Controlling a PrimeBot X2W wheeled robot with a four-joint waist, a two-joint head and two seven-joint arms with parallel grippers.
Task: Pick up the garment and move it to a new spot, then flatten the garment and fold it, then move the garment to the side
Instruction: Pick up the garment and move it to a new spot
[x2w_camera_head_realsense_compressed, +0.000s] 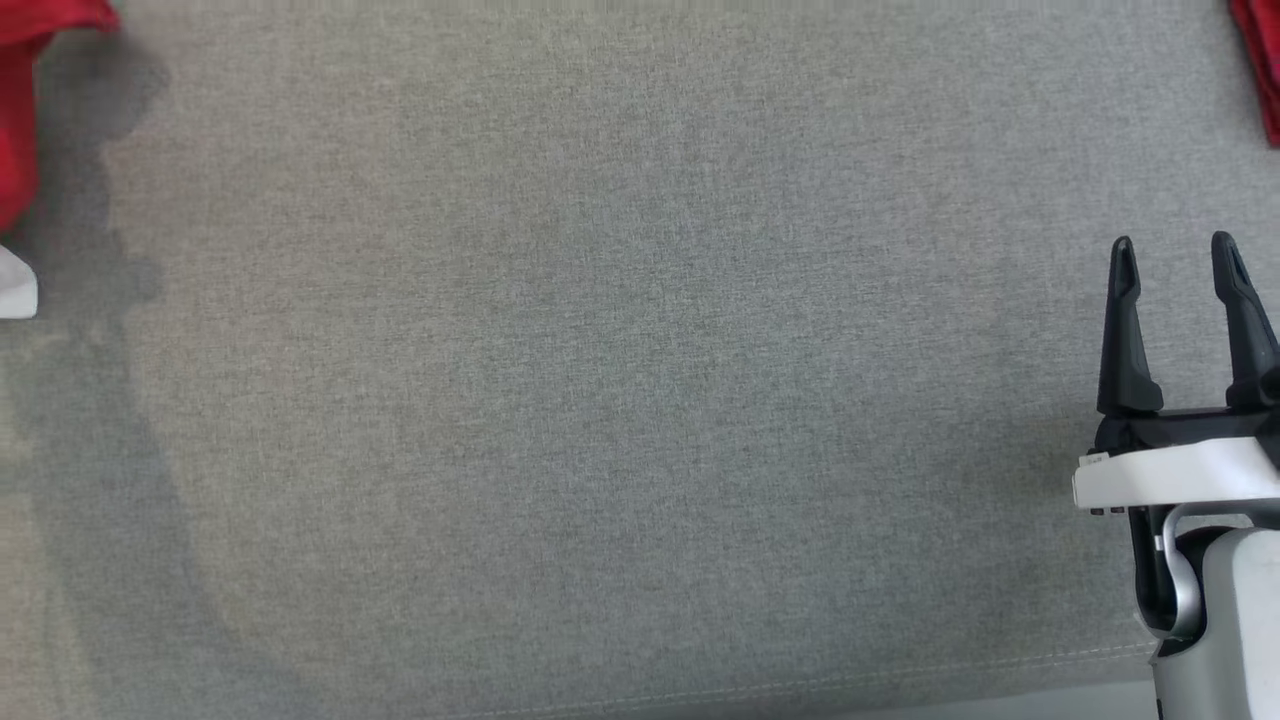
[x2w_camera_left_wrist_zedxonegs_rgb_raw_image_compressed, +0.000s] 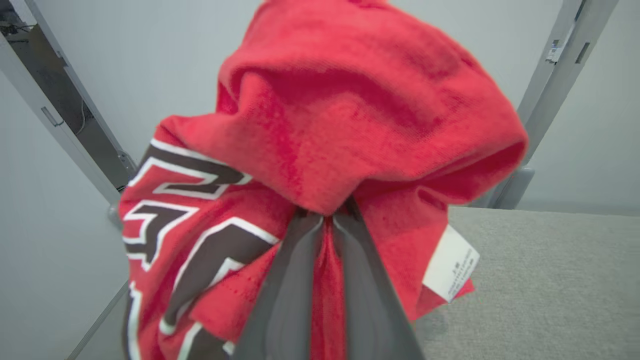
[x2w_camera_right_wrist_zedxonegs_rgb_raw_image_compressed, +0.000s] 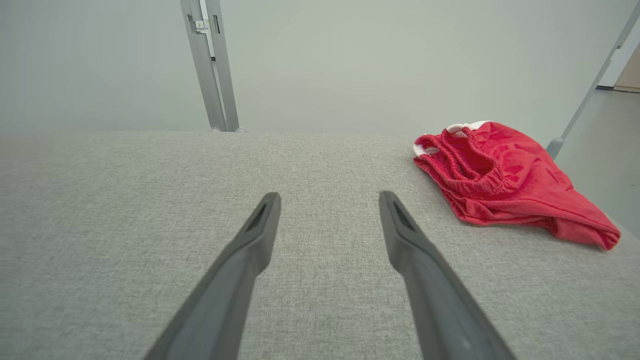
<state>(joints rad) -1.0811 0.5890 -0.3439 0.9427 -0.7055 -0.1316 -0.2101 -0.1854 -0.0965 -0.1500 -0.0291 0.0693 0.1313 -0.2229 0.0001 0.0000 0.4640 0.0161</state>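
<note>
Hidden or cut off: red jersey garment with dark, white-outlined block lettering (x2w_camera_left_wrist_zedxonegs_rgb_raw_image_compressed: 350, 115), bunched over the left gripper (x2w_camera_left_wrist_zedxonegs_rgb_raw_image_compressed: 326, 216); overall shape not discernible; lettering folded and cropped by the frame, wording not readable; same garment cropped at the head view's upper-left corner, above the left end of the grey woven tabletop (x2w_camera_right_wrist_zedxonegs_rgb_raw_image_compressed: 125, 200); small white patch just below it, not identifiable. Red cloth piece with gathered elastic waistband and white trim (x2w_camera_right_wrist_zedxonegs_rgb_raw_image_compressed: 500, 175), crumpled on the tabletop's far right; clipped to a sliver at the head view's upper-right corner.

Pose: left gripper at the tabletop's edge, long dark fingers (x2w_camera_left_wrist_zedxonegs_rgb_raw_image_compressed: 285, 300) pressed together, pinching a fold of the garment; cloth draped over and around the tips. Right gripper (x2w_camera_head_realsense_compressed: 1175, 250) at the lower right, low over the tabletop; fingers parallel, spread apart, holding nothing; well apart from the waistband piece.

Writing: white rectangular sewn-in label (x2w_camera_left_wrist_zedxonegs_rgb_raw_image_compressed: 451, 263) hanging at the garment's right edge; fine print too small to read.
</note>
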